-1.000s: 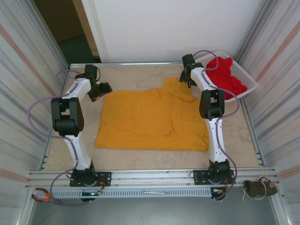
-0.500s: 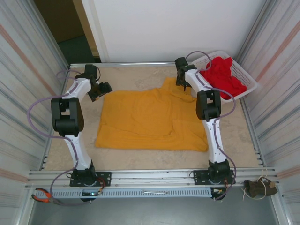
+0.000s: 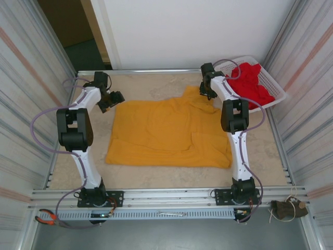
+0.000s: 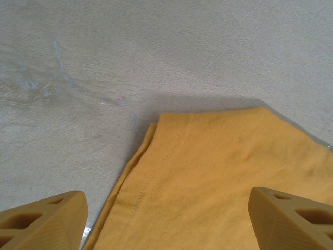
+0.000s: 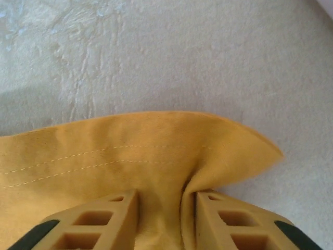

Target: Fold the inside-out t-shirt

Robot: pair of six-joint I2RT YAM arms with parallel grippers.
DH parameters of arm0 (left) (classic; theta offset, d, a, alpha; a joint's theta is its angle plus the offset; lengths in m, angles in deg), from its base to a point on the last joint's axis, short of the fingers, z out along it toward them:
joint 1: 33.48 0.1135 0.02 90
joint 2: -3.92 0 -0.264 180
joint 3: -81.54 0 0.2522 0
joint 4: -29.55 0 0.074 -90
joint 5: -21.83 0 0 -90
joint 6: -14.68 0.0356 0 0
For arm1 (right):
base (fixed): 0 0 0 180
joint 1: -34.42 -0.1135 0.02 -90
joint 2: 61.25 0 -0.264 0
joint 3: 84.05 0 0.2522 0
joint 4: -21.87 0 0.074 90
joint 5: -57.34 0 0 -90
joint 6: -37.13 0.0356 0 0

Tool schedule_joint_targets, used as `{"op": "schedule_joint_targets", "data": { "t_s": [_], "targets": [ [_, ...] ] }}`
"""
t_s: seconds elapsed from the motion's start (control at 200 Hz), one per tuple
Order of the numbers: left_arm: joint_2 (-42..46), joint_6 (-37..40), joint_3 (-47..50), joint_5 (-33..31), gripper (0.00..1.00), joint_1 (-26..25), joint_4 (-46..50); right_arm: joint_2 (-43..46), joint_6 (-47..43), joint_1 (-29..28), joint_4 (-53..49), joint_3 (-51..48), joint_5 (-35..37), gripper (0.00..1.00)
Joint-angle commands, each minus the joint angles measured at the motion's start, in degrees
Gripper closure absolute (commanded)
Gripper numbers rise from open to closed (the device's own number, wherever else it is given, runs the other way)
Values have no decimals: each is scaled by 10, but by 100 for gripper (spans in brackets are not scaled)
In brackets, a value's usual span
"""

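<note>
Soft mustard-yellow cotton t-shirt (image 3: 166,133): hem fold loose between fingers of right gripper (image 5: 164,204); left gripper (image 4: 166,208) fingers wide apart above corner.

Overhead plus wrist close-ups of t-shirt (image 3: 166,133)

No text, number, brand or sign can be read in any of the views — nothing legible.
</note>
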Motion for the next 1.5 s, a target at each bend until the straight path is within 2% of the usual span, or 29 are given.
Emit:
{"op": "schedule_joint_targets", "data": {
  "t_s": [0.0,0.065,0.205,0.286,0.486,0.676,0.802,1.027,1.112,1.187,1.308,1.493],
  "targets": [
    [-13,-7,-25,1,19,2,1,-15,6,5,-28,4,-16,87],
    [-35,-4,-53,-5,19,2,12,-12,5,6,-28,4,-18,93],
    [-96,7,-114,-11,25,2,32,-4,3,6,-26,4,-23,100],
    [-125,14,-145,-17,29,2,45,-3,1,7,-26,4,-25,100],
    [-169,30,-186,-25,28,-1,64,-1,2,7,-26,3,-30,100],
    [-180,35,-188,-18,32,-8,64,2,1,8,-25,3,-33,100],
    [-180,36,-177,-6,47,-15,54,8,0,8,-24,4,-36,100],
    [-158,30,-139,0,47,-25,34,18,-2,11,-21,3,-39,100],
    [-147,30,-121,-7,49,-30,26,19,-2,11,-21,3,-39,100],
    [-144,30,-113,-7,64,-30,23,21,-1,11,-21,4,-40,100],
    [-146,32,-113,-4,100,-30,16,25,-1,11,-19,5,-46,100],
    [-131,40,-138,-3,100,-31,8,53,-8,17,-2,4,-79,100]
  ]
}}
